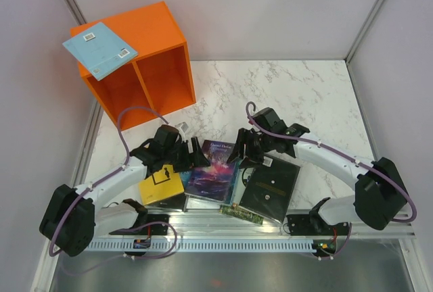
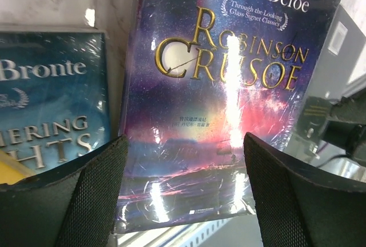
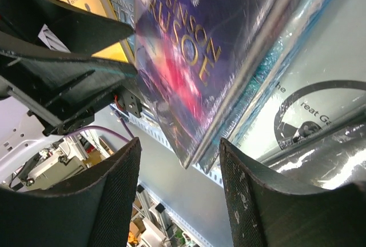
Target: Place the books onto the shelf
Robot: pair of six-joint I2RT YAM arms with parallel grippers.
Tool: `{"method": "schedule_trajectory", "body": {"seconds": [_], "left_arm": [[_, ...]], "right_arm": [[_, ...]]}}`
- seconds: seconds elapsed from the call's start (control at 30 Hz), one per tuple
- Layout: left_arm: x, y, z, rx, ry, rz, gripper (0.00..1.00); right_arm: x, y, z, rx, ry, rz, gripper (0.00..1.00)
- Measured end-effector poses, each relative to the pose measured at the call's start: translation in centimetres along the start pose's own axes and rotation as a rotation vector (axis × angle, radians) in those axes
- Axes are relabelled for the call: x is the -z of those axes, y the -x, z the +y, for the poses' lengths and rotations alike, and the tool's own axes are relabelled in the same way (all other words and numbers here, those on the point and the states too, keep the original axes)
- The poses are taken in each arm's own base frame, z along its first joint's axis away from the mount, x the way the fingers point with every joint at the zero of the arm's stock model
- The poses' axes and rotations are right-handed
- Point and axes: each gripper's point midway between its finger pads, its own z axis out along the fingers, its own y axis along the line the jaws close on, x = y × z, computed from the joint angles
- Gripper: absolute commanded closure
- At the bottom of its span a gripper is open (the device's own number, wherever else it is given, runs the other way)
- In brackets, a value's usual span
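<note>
While the left gripper (image 2: 182, 198) hovers over the purple galaxy book (image 2: 217, 115), its fingers (image 2: 86, 201) stand wide apart and clamp nothing. Right gripper (image 3: 180, 192): fingers apart, the same book's corner between them; contact cannot be told. Yellow book (image 1: 161, 185) lies at the galaxy book's 9 o'clock, dark book (image 1: 270, 187) at its 3 o'clock. Orange shelf (image 1: 162, 28) stands at the worktop's (image 1: 304, 96) 10 o'clock, with a light blue book (image 1: 100, 49) flat on its top.

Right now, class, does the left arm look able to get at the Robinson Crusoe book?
Probably yes: the left gripper is open right over the Robinson Crusoe book, nothing between them. The right gripper, at the book's corner, may crowd it.
</note>
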Motion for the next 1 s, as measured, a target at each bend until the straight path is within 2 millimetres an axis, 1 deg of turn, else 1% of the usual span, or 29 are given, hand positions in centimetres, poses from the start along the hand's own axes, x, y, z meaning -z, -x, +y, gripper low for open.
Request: {"method": "schedule_trajectory", "body": {"seconds": [0.1, 0.2, 0.37, 0.53, 0.63, 0.73, 0.8, 0.93, 1.0], "left_arm": [[0.0, 0.6, 0.7, -0.027, 0.040, -0.028, 0.14], [0.1, 1.0, 1.8, -0.047, 0.105, -0.040, 0.14], [-0.7, 0.7, 3.4, -0.060, 0.174, -0.008, 0.15], [-1.2, 1.2, 2.9, -0.066, 0.158, -0.010, 0.14], [-1.8, 1.3, 2.0, -0.071, 0.096, -0.007, 0.15], [-2.6, 1.0, 1.1, -0.062, 0.010, -0.005, 0.14], [-3.2, 0.2, 0.9, -0.030, -0.039, 0.014, 0.14], [-3.9, 0.1, 0.3, 0.003, -0.107, 0.015, 0.14], [-4.5, 0.2, 0.0, 0.014, -0.143, 0.021, 0.17]], "right_arm": [[0.4, -0.2, -0.1, 0.003, 0.005, -0.009, 0.38], [0.8, -0.5, -0.2, 0.007, 0.008, -0.018, 0.37], [0.8, -0.7, -0.9, 0.000, -0.012, -0.020, 0.36], [0.8, -0.8, -1.3, 0.001, -0.031, -0.018, 0.35], [0.8, -0.9, -1.5, 0.005, -0.039, -0.018, 0.35], [0.8, -0.9, -1.8, 0.013, -0.051, -0.018, 0.35], [0.8, -1.0, -2.0, 0.016, -0.060, -0.015, 0.35], [1.0, -1.0, -2.4, 0.025, -0.078, -0.016, 0.35], [1.0, -1.0, -2.5, 0.031, -0.088, -0.016, 0.35]]}}
